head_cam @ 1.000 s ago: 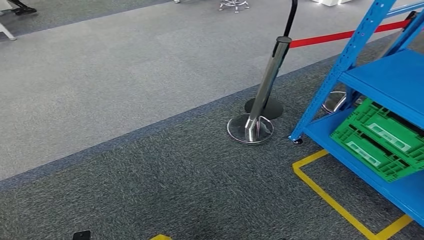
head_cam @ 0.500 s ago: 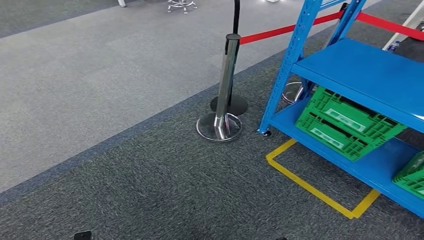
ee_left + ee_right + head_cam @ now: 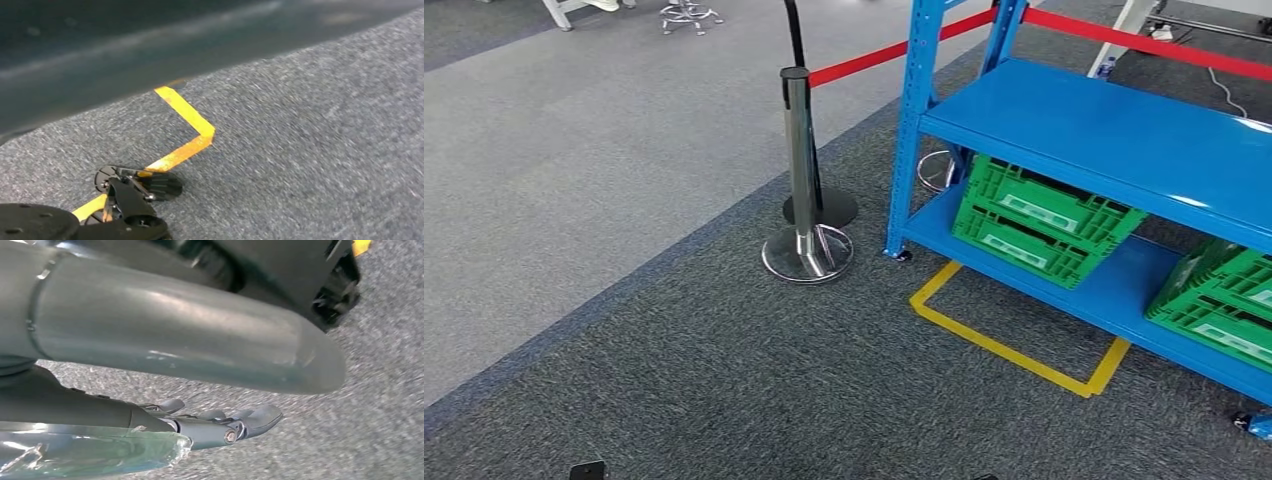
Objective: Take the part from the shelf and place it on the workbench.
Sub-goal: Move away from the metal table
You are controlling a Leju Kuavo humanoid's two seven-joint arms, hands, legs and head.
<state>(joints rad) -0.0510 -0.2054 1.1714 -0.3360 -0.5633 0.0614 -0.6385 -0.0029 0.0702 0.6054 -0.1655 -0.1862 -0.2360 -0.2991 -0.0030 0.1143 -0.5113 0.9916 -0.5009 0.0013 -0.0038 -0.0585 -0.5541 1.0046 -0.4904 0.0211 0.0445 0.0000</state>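
A blue metal shelf (image 3: 1104, 130) stands at the right of the head view. Its middle board is bare where I see it. Two stacks of green crates (image 3: 1034, 215) (image 3: 1219, 300) sit on the bottom board; what they hold is hidden. I cannot make out the part. My right hand (image 3: 220, 425) hangs over the grey carpet with its dark fingers stretched out and nothing in them. My left hand (image 3: 100, 55) is a blurred dark band over the carpet, and how its fingers lie is unclear.
A chrome stanchion (image 3: 801, 150) with a red belt (image 3: 884, 52) stands just left of the shelf's front post. Yellow tape (image 3: 1004, 345) marks a rectangle on the dark carpet before the shelf. Lighter carpet spreads to the left.
The camera has swung right: the shelf and stanchion sit further left in the picture, more of the shelf shows, and a second stack of green crates has come into view.
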